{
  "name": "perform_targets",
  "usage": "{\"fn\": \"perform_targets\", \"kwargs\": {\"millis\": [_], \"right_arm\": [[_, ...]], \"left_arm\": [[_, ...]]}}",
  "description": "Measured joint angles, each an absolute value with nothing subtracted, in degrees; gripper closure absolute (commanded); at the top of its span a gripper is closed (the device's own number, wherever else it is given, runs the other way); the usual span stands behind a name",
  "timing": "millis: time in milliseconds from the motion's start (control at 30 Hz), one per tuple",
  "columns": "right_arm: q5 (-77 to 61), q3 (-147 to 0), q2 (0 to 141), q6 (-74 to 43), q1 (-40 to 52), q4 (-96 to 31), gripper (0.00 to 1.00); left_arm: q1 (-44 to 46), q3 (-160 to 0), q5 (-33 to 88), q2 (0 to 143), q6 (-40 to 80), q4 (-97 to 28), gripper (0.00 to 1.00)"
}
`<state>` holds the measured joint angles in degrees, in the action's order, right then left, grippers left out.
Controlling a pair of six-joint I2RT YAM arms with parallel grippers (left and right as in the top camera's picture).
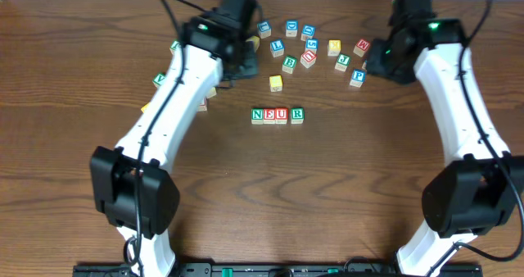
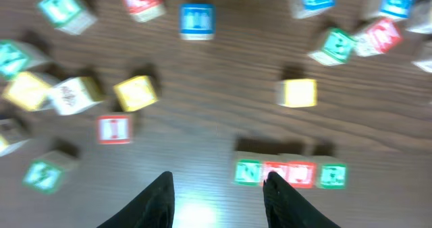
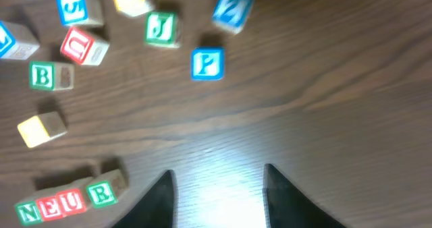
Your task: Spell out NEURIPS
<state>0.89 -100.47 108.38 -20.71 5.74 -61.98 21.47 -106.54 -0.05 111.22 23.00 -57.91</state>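
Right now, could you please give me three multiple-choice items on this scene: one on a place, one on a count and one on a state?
1. Where is the blue P cube? A: in the NEUR row. B: loose, apart from the row. C: between gripper fingers.
2. How many cubes form the row? A: two. B: seven. C: four.
3. How does the right gripper stand? A: open and empty. B: shut on a cube. C: out of view.
Answers: 1 B, it lies away from the row; 2 C, they read N, E, U, R; 3 A, its jaws stand apart with nothing between.
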Motion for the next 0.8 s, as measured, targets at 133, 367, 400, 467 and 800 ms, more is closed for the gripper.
{"fn": "perform_targets", "kwargs": {"millis": [133, 367, 400, 467, 800], "right_arm": [[-1.43, -93.62, 108.40, -20.38, 9.17, -56.75, 0.87], [-5.04, -85.54, 108.64, -20.56, 14.24, -47.72, 0.96], [-5.28, -84.73, 108.68, -20.69, 14.96, -46.92, 0.98], [-5.76, -83.13, 108.71, -21.04, 16.23, -44.95, 0.99], [-6.48, -75.16, 108.71, -23.55, 19.84, -35.09, 0.99]], "left_arm": [[17.52, -106.54, -0.25, 111.22, 21.54, -59.31, 0.58], [14.63, -106.54, -0.25, 111.22, 20.84, -59.61, 0.58], [14.46, -106.54, -0.25, 111.22, 20.75, -59.64, 0.57], [14.37, -106.54, -0.30, 111.22, 20.71, -59.61, 0.57], [14.41, -106.54, -0.27, 111.22, 20.71, -59.68, 0.57]]}}
